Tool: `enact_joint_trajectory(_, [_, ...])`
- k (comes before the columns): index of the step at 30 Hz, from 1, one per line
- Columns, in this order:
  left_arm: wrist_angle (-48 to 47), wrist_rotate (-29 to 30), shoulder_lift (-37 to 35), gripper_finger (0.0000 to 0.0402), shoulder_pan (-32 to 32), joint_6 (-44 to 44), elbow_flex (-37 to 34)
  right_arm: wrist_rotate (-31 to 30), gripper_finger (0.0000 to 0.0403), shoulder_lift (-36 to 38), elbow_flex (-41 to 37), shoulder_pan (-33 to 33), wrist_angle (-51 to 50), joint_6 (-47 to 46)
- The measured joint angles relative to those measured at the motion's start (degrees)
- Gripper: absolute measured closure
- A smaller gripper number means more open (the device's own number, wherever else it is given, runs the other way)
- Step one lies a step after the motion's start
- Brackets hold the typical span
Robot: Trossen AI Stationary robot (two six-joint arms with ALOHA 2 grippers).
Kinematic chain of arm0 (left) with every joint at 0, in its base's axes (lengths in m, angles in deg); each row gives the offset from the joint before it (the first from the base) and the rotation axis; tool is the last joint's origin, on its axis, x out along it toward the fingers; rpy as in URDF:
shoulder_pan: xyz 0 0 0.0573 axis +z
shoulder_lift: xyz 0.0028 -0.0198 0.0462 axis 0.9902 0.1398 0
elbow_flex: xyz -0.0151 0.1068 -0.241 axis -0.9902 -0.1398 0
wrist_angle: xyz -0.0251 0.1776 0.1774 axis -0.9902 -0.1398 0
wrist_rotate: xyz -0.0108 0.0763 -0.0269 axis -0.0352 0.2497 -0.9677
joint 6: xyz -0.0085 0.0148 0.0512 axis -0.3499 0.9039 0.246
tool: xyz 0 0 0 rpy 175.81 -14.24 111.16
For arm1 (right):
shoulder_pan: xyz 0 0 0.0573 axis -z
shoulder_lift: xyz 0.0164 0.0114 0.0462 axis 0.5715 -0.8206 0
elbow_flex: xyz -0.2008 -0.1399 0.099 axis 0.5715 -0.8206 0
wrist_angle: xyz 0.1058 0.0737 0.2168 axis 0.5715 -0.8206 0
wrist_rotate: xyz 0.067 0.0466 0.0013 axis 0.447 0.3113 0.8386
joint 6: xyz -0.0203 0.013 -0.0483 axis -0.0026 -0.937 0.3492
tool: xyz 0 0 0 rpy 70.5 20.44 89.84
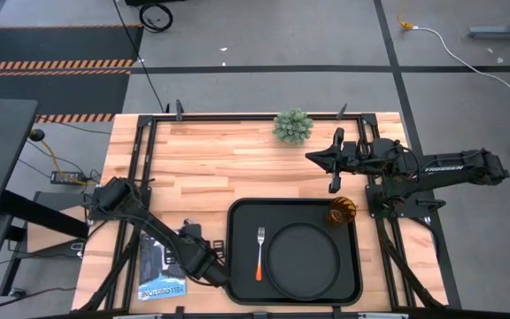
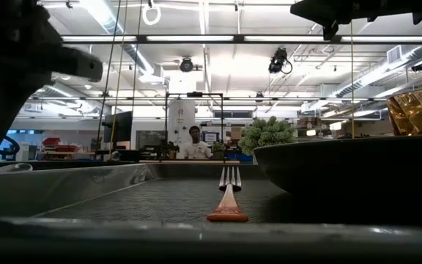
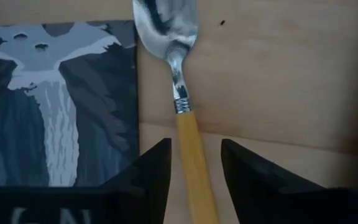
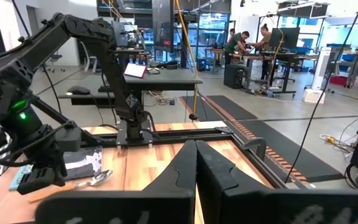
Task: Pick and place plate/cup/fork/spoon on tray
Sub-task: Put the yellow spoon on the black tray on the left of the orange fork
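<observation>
Spoon (image 3: 178,68), with silver oval bowl and yellow handle, lay flat on the wooden desk (image 1: 228,159) at the near left, just outside the left rim of the tray (image 1: 237,266) and beside a printed booklet (image 1: 159,266). In the left wrist view its handle ran between the two dark fingers (image 3: 151,168) of the left end effector (image 3: 194,171), which stood apart on either side of it; whether either finger touched the handle could not be told from that view. In the high view the left end effector (image 1: 212,273) was low over the desk between the booklet and the tray.

Tray, black and rectangular, sat at the near middle of the desk and carried three items. Fork (image 1: 260,254) lay in its left part, tines toward the far side, orange handle toward the near side. Plate (image 1: 304,257), round and black, lay just right of the fork. Cup (image 1: 342,213), amber and textured, stood in the far right corner of the tray.

Right end effector (image 1: 333,177) hung above the desk at the far right, well apart from the tray contents, its fingers (image 4: 185,168) pressed together on nothing. A green bushy plant (image 1: 292,127) stood at the far edge of the desk, left of that arm.
</observation>
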Motion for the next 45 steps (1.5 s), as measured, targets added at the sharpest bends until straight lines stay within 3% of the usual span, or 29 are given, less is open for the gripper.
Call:
enact_joint_trajectory(16, [11.09, -1.92, -0.15, 0.0260, 0.65, -1.18, -8.27, 0.05, 0.0396, 0.00, 0.00, 0.00, -0.28, -0.04])
enact_joint_trajectory(21, [11.77, -2.14, -0.17, 0.0274, 0.87, -0.87, -8.33, 0.09, 0.0396, 0.00, 0.00, -0.15, -0.26, -0.45])
enact_joint_trajectory(31, [12.94, -1.94, -0.15, 0.0339, 0.85, 1.28, -8.38, 0.16, 0.0396, 0.00, 0.00, -0.52, 0.85, -0.83])
enact_joint_trajectory(38, [12.74, -1.65, -0.05, 0.0332, 0.85, 1.48, -8.07, 0.14, 0.0396, 0.00, 0.00, -0.52, 0.72, -0.79])
enact_joint_trajectory(45, [12.77, 3.48, 0.20, 0.0334, 0.78, 1.76, -5.90, 0.12, 0.0396, 0.00, 0.00, -0.52, 0.64, -0.82])
